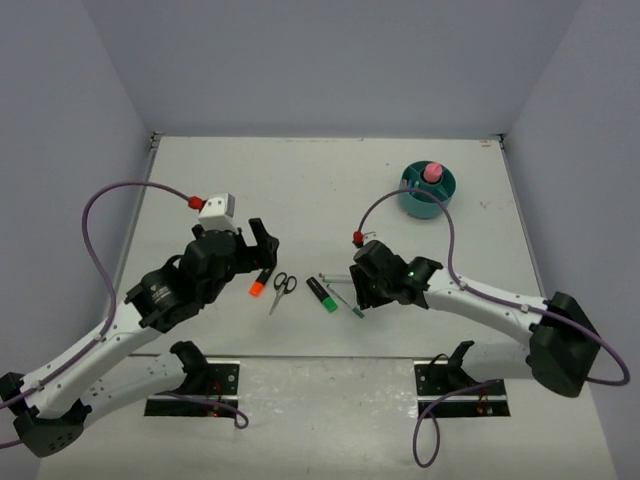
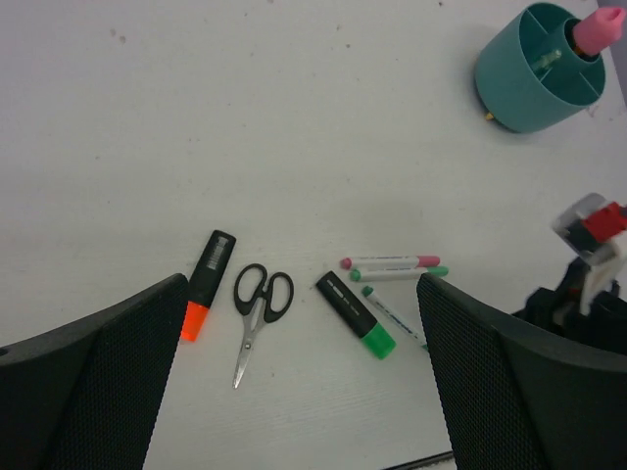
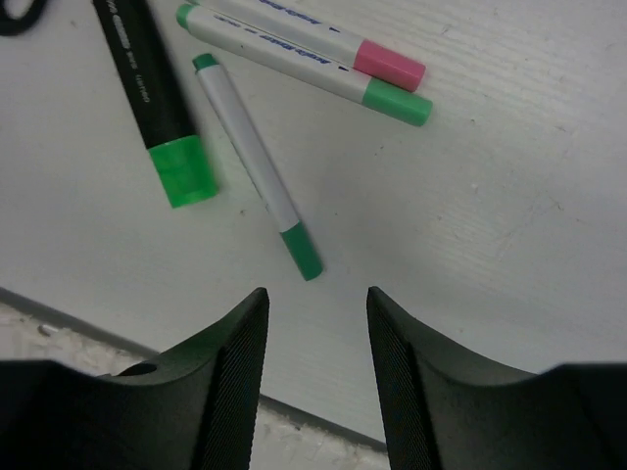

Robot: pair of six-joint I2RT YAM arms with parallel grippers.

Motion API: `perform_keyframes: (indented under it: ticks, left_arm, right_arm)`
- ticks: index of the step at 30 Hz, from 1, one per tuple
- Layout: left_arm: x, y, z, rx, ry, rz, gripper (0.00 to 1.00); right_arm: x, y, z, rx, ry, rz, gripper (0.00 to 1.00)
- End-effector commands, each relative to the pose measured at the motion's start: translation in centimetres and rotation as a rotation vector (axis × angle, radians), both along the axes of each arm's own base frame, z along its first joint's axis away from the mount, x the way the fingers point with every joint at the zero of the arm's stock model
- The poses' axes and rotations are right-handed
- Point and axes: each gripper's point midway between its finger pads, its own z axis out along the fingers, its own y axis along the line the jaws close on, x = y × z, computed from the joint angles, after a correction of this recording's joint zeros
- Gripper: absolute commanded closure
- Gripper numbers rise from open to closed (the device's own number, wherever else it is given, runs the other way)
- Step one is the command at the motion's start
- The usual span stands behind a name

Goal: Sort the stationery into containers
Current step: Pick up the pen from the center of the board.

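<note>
Stationery is lying in a loose row near the middle of the tabletop's near edge. The orange highlighter (image 2: 204,282) is running far to near, its orange cap pointing at the near edge. Just beside it, the scissors (image 2: 257,305) are resting closed, black handles toward the far edge and blades aiming near. The green highlighter (image 3: 155,98) is slanting, with its green cap pointing toward the near right corner. Two pens, one pink-capped (image 3: 304,41) and one green-capped (image 3: 313,70), are lying side by side and touching, while a third pen (image 3: 257,166) is angling away from them toward the near edge. Blue print is showing on the paired barrels and pale lettering on the green highlighter, both too blurred to read.

In the far right corner, the teal organizer (image 1: 412,203) is holding a glue stick (image 1: 433,173) upright, pink cap up.

The right gripper (image 3: 315,304) is hovering over the third pen's near tip, fingers slightly apart and gripping nothing. The left gripper (image 2: 302,294) is hanging above the orange highlighter and scissors, fingers spread wide and empty.
</note>
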Motion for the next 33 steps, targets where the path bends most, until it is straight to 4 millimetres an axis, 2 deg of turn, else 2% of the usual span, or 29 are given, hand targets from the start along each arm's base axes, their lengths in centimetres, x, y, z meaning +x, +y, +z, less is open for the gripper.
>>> perform_keyframes:
  ticks: [1,6,8,11,17,22,25,27,33]
  left_arm:
    - [-3.0,2.3,0.8,0.009,-0.004,-0.059,0.0]
    - [-3.9,3.5,1.5,0.019,-0.045,-0.077,0.0]
    - [-4.0,3.7,1.2,0.031,-0.052,-0.079,0.0]
    - [-3.9,3.6,0.4,0.053,-0.038,-0.087,0.0]
    - [-3.7,3.1,-0.5,0.073,-0.02,-0.103,0.0]
    - [-3.8,3.1,-0.4,0.068,-0.03,-0.108,0.0]
    - [-3.8,3.2,-0.2,0.063,-0.034,-0.104,0.0]
    - [-3.8,3.2,-0.1,0.055,-0.038,-0.101,0.0]
    - [-3.8,2.3,0.1,0.011,-0.043,-0.124,0.0]
  right_arm:
    - [2.5,2.2,-0.5,-0.109,-0.039,0.075,0.54]
    - [2.2,4.6,-2.1,-0.161,0.007,0.175,0.53]
    - [2.2,4.9,-3.2,-0.216,0.031,0.191,0.53]
    - [2.2,4.8,-5.0,-0.28,0.064,0.191,0.55]
    - [2.3,4.1,-6.4,-0.34,0.084,0.176,0.63]
    - [0.8,4.2,-7.7,-0.329,0.146,0.208,0.74]
    - [0.1,4.3,-7.8,-0.33,0.16,0.228,0.79]
    - [-0.3,4.5,-7.3,-0.327,0.15,0.244,0.89]
    - [-0.7,5.0,-4.1,-0.287,0.083,0.239,0.99]
